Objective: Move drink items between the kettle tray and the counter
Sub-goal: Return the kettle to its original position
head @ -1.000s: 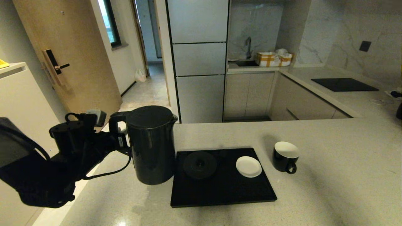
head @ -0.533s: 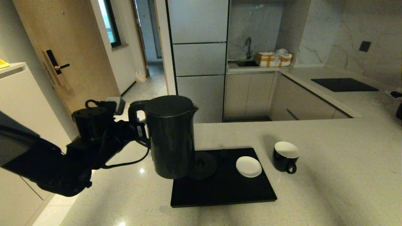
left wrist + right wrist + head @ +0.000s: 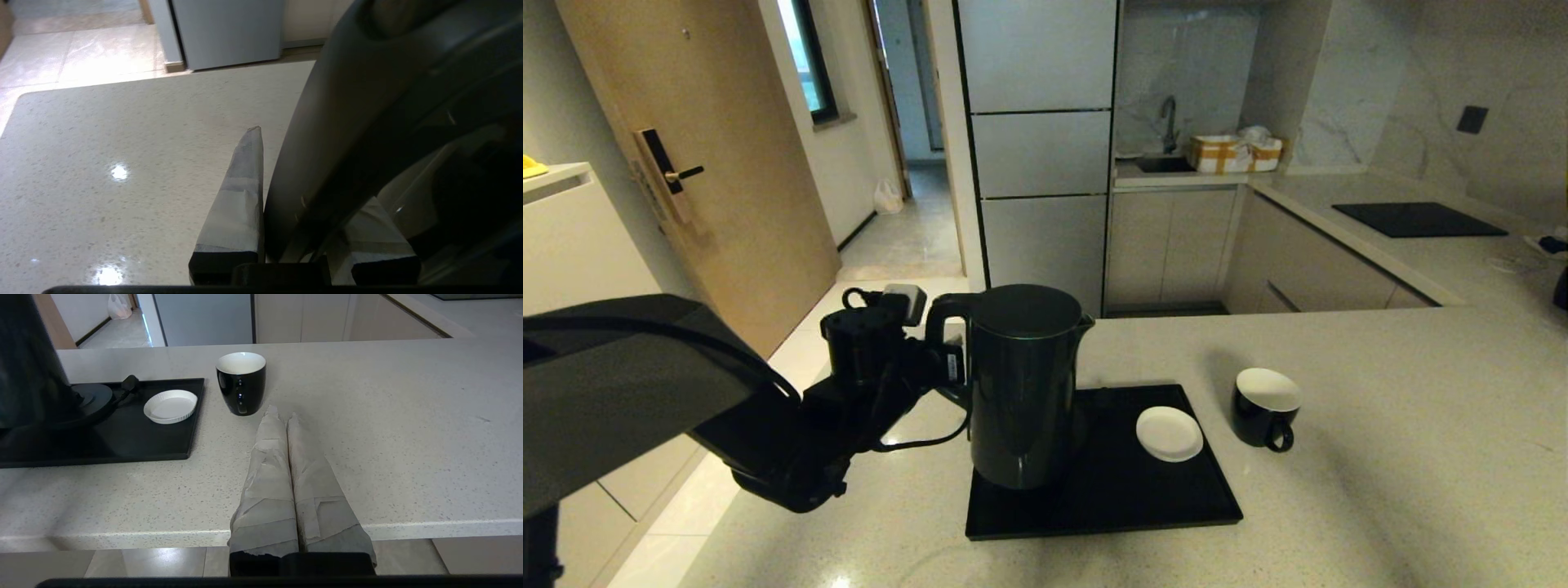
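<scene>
We see the left gripper (image 3: 947, 363), clamped on the kettle (image 3: 1023, 384) handle, has carried it over the tray (image 3: 1176, 514); probably not yet seated.

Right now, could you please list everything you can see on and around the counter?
kettle: one, glossy black, held over the tray's left part
tray: one, black, on the counter
saucer: one, white, on the tray
cup: one, black, white inside, on the counter right of the tray
counter: one, beige speckled
cooktop panel: one, black, far right
left gripper: closed on the kettle's handle
right gripper: shut, near the cup
</scene>
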Controlling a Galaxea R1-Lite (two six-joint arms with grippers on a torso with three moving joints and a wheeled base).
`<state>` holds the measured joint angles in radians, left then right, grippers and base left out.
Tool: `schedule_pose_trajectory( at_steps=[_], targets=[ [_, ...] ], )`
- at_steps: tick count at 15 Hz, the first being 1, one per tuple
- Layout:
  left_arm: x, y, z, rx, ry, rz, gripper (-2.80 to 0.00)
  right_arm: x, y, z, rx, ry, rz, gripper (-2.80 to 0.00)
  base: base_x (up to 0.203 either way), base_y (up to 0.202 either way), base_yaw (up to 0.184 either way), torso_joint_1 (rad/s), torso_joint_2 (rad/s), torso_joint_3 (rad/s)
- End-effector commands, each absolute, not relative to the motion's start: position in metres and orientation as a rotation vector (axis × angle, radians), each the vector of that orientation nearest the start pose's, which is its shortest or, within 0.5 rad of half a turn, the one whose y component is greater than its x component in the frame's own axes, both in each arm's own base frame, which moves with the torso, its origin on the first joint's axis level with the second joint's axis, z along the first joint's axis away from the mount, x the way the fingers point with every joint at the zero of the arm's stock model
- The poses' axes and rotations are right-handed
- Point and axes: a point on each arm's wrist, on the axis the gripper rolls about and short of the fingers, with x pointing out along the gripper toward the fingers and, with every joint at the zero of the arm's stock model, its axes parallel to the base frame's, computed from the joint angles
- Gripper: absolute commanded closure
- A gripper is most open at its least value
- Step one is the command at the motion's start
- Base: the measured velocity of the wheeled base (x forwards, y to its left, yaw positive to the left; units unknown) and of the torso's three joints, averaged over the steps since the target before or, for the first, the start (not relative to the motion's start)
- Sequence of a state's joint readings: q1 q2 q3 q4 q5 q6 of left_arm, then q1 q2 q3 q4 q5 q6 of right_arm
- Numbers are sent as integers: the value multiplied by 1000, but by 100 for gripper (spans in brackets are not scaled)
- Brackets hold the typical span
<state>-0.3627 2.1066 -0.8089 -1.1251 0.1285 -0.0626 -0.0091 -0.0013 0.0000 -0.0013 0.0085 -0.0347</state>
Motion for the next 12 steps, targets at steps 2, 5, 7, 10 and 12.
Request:
schedule_pose_trajectory(
  at_steps=[2,5,7,10,12],
  targets=[
    [362,-147,77,-13,191,-249,0,-23,0,76,-35,-3,0,0,0,0,0,0,0,0],
    [374,-151,80,-13,182,-231,0,-23,0,76,-35,-3,0,0,0,0,0,0,0,0],
    [379,-152,84,-14,175,-228,0,-23,0,76,-35,-3,-2,0,0,0,0,0,0,0],
    [385,-154,71,-7,203,-224,0,-23,0,76,-35,-3,0,0,0,0,0,0,0,0],
    [383,-153,61,0,232,-224,0,-23,0,76,-35,-3,0,0,0,0,0,0,0,0]
  ],
)
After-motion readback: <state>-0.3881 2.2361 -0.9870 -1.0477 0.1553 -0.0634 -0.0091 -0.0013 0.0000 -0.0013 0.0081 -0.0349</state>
